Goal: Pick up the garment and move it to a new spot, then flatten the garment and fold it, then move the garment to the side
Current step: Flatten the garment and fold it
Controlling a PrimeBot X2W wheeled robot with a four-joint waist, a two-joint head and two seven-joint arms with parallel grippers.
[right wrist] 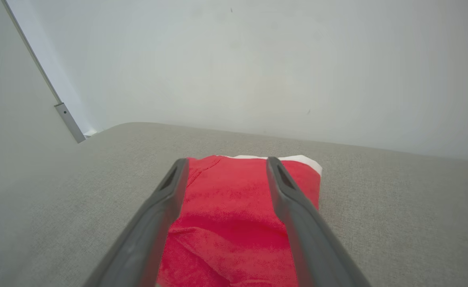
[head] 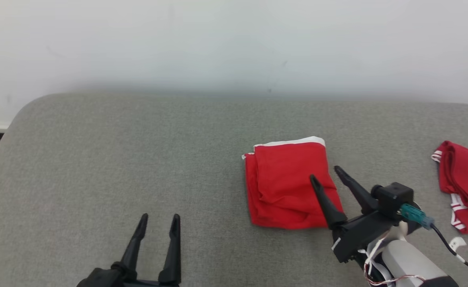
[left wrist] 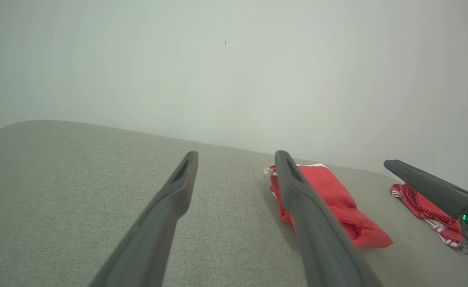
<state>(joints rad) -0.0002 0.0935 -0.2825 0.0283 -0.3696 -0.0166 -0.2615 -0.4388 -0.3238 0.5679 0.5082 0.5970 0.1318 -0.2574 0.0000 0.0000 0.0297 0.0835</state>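
Observation:
A red garment (head: 287, 183) with a white trim lies folded into a rough rectangle on the grey cushioned surface (head: 138, 159), right of centre. My right gripper (head: 324, 172) hovers open over its near right corner, fingers apart and holding nothing. In the right wrist view the garment (right wrist: 226, 207) lies under and between the spread fingers (right wrist: 170, 191). My left gripper (head: 159, 218) stands open at the lower left, well clear of the cloth. The left wrist view has the garment (left wrist: 337, 199) to the right of my left gripper (left wrist: 237, 155).
A second red cloth (head: 463, 183) with white stripes lies bunched at the right edge. A pale wall (head: 234, 44) rises behind the surface. The surface's rounded left corner (head: 18, 115) drops off to the floor. The right arm's cable (head: 453, 247) trails at lower right.

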